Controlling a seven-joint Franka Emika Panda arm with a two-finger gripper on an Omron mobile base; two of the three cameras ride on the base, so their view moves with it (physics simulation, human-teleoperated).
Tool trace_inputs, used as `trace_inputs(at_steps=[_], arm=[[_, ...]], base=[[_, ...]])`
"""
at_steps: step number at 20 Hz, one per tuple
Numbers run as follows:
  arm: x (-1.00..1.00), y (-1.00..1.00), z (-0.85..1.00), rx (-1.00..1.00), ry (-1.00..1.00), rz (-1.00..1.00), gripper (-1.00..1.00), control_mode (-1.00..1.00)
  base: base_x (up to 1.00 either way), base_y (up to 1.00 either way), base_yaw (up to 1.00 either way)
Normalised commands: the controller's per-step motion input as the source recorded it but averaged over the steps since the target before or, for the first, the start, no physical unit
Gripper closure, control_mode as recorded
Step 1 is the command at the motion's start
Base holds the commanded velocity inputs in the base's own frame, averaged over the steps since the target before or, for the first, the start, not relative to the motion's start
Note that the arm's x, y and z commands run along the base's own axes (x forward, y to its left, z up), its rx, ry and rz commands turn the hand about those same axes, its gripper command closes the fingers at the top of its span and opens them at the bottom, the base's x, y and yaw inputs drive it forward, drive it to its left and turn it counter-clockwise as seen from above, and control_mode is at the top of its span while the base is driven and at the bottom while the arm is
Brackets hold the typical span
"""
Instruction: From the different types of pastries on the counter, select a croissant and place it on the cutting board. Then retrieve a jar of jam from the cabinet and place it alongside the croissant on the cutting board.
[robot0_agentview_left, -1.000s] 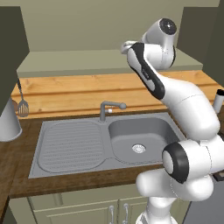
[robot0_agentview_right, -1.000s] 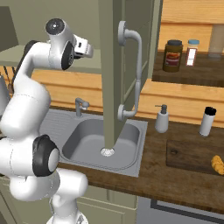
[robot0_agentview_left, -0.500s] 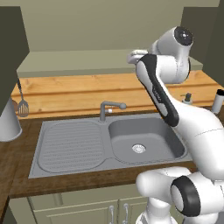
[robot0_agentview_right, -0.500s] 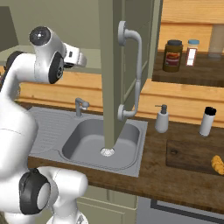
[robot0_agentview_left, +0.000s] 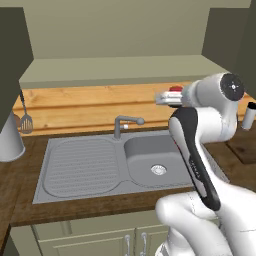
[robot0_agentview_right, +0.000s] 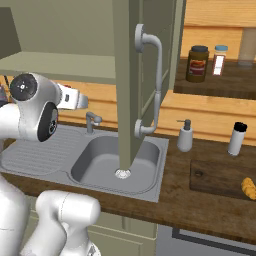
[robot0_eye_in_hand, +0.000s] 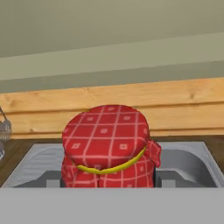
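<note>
A: What does the gripper (robot0_eye_in_hand: 107, 183) hold?

B: In the hand view, the jar of jam (robot0_eye_in_hand: 107, 146) sits between the 2 finger tips. It has a red checked cloth over its top, tied with a yellow band. The jaws are closed on it, one on each side.

A: And where is the jar in the kitchen?

B: It is up in the air above the sink (robot0_agentview_left: 120, 162), in front of the pale wooden wall strip. In the left base view a small red part of the jar (robot0_agentview_left: 175, 90) shows at the end of the arm, higher than the faucet (robot0_agentview_left: 125, 125).

A: Where is the croissant?

B: In the right base view the croissant (robot0_agentview_right: 248, 188) lies on the cutting board (robot0_agentview_right: 215, 177), near the board's right end. The board rests on the counter (robot0_agentview_right: 200, 210), to the right of the sink.

A: Is the cabinet open?

B: Yes. The cabinet (robot0_agentview_right: 150, 60) door stands open, edge-on to the right base camera, with its long handle visible. On the shelf behind it stand a brown jar (robot0_agentview_right: 197, 63) with a red label and a white bottle (robot0_agentview_right: 219, 59) with a blue cap, close beside each other.

A: Anything else on the counter?

B: A soap dispenser (robot0_agentview_right: 185, 136) and a pale tumbler (robot0_agentview_right: 237, 138) with a dark lid stand behind the board.
</note>
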Motion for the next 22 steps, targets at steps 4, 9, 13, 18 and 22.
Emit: trace_inputs(at_steps=[4,9,13,18,22], arm=[[-1.0,0.0,-0.71,0.0,-0.02,0.0,1.0,-1.0],[-0.95,0.0,-0.73,0.0,-0.03,0.01,1.0,-1.0],[-0.76,0.0,-0.87,0.0,-0.02,0.05,1.0,-1.0],[-0.56,0.0,-0.88,0.0,-0.02,0.07,1.0,-1.0],[-0.53,0.0,-0.73,0.0,-0.06,0.09,1.0,-1.0]], base=[[0.0,0.0,0.0],[0.0,0.0,0.0],[0.0,0.0,0.0],[0.0,0.0,0.0],[0.0,0.0,0.0]])
